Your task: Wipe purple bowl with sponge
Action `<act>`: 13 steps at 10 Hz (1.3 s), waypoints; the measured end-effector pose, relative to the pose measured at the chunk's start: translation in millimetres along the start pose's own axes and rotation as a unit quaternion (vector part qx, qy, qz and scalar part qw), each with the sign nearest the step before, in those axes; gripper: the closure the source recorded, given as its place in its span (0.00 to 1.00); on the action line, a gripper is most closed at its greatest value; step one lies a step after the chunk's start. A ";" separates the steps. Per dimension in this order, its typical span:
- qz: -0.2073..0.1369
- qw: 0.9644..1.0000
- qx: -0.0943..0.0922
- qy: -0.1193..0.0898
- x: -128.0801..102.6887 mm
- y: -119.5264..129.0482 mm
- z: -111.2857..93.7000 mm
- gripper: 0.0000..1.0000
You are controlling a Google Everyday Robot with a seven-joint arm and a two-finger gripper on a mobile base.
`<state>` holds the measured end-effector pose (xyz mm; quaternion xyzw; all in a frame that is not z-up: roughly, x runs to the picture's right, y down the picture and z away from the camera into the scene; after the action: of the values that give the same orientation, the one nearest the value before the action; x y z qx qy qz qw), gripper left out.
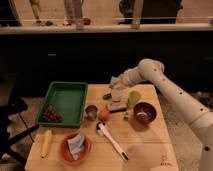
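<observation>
My gripper (117, 91) hangs well above the far middle of the table (150, 150), arm reaching in from the right. Whether it is wide, narrow or gripping something I cannot tell. A pale block (116, 106) lies right in front of it, which looks like the sponge, though I cannot be sure. The purple bowl (144, 113) sits upright to the right of that block and nearer the front, apart from my gripper. A yellow cup (134, 97) stands just behind the bowl, beside my gripper. A small green fruit (107, 96) lies to its left. A metal cup (91, 111) and an orange (103, 115) sit near the green tray (67, 95), which holds grapes (51, 115). At the front lie a banana (46, 142), an orange dish (64, 152) and a white brush (112, 141)
</observation>
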<state>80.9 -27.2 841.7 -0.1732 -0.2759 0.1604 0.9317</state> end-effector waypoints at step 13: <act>0.041 0.998 0.043 0.030 52.1 -7.2 -51.0 0.98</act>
<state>152.9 -25.0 828.4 -0.1490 -0.2331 0.2048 0.9389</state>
